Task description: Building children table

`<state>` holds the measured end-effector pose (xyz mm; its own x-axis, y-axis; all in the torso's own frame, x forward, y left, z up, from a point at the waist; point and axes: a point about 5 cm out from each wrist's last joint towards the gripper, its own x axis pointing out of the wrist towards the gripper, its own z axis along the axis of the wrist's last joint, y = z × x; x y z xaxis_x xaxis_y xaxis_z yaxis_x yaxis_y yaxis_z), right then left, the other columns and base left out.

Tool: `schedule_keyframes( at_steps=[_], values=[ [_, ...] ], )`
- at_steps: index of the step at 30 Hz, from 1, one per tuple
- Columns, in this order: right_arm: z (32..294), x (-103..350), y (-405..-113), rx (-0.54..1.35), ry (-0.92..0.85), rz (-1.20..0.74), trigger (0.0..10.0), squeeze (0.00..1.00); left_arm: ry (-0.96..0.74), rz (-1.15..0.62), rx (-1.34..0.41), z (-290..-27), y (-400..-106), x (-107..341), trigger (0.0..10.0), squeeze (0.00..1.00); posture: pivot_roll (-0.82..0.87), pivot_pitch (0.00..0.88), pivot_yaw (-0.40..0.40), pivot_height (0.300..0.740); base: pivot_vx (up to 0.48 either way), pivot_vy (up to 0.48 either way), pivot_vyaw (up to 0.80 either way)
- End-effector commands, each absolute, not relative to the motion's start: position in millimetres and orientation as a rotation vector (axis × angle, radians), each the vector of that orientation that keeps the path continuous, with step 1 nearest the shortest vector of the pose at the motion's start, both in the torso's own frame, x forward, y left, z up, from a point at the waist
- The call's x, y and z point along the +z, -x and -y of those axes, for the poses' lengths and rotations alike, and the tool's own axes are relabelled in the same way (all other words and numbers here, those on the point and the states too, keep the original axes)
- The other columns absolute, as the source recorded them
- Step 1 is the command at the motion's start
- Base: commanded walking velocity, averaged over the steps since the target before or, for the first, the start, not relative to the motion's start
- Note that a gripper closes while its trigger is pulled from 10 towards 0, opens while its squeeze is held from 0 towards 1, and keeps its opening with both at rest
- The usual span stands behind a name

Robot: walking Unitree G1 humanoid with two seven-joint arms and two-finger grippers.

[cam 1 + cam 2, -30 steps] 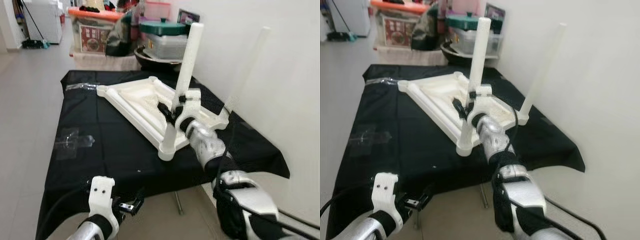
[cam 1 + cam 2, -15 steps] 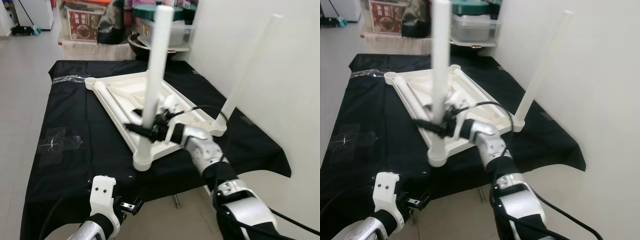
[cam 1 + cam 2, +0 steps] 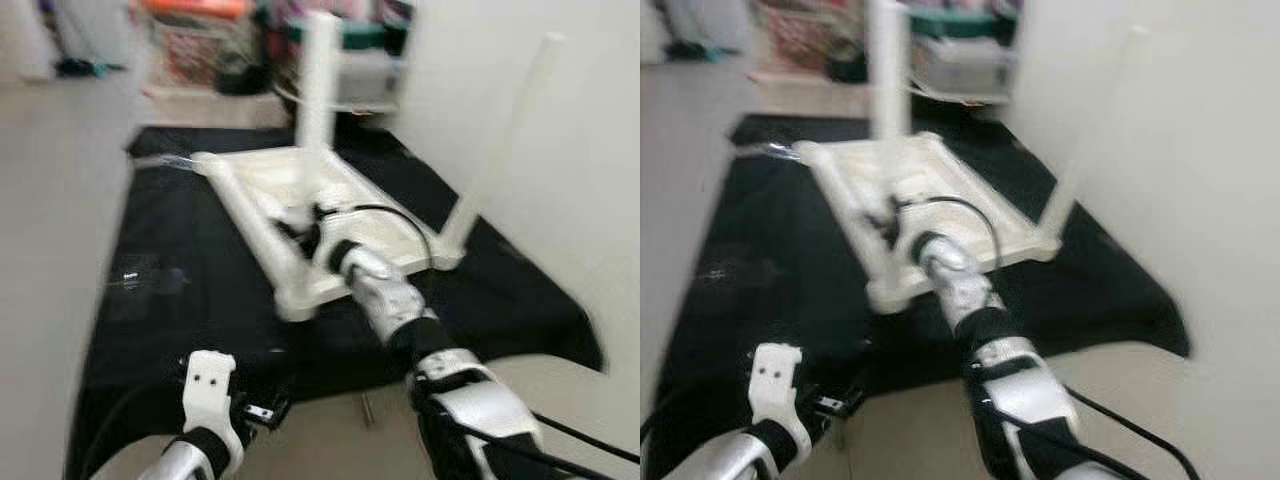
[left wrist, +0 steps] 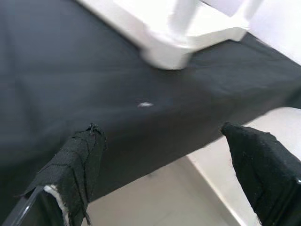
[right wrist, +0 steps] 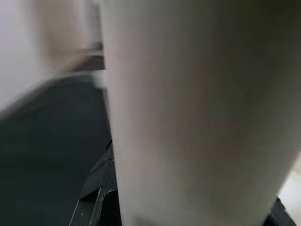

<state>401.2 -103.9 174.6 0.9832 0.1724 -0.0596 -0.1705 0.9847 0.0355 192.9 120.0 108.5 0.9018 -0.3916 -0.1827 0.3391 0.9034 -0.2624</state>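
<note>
A white children's tabletop lies upside down on a black cloth. One white leg stands in its corner by the wall. A second white leg stands upright over the near corner socket; blur hides how it sits there. My right gripper is shut on this leg low down, and the leg looms close in the right wrist view. My left gripper is held open at the table's near edge, its black fingers wide apart, with nothing between them.
A white wall runs close along the right side of the table. Storage boxes and a lidded container stand at the far end. Open floor lies to the left.
The held leg went from tilted to upright over the near corner. The whole picture has shifted and blurred, so the camera is moving. My left gripper has kept its place.
</note>
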Motion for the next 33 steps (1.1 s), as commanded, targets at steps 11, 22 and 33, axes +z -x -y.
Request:
schedule_keyframes(
  at_steps=[11,22,33],
  values=[
    [103,136,-384,0.077,-0.087,-0.194,10.0,0.00,0.244,-0.250,-0.401,-118,-192,107,10.0,0.00,0.17,0.000,-0.145,0.740,0.000,0.000,0.00],
    [82,221,-394,0.660,-0.235,0.105,10.0,0.00,0.245,-0.247,-0.398,-118,-193,106,10.0,0.00,0.19,0.000,-0.156,0.740,0.000,0.000,0.00],
    [50,210,-366,1.133,-0.089,0.130,10.0,0.00,0.240,-0.246,-0.399,-118,-193,106,10.0,0.00,0.21,0.000,-0.165,0.740,0.000,0.000,0.00]
  ],
)
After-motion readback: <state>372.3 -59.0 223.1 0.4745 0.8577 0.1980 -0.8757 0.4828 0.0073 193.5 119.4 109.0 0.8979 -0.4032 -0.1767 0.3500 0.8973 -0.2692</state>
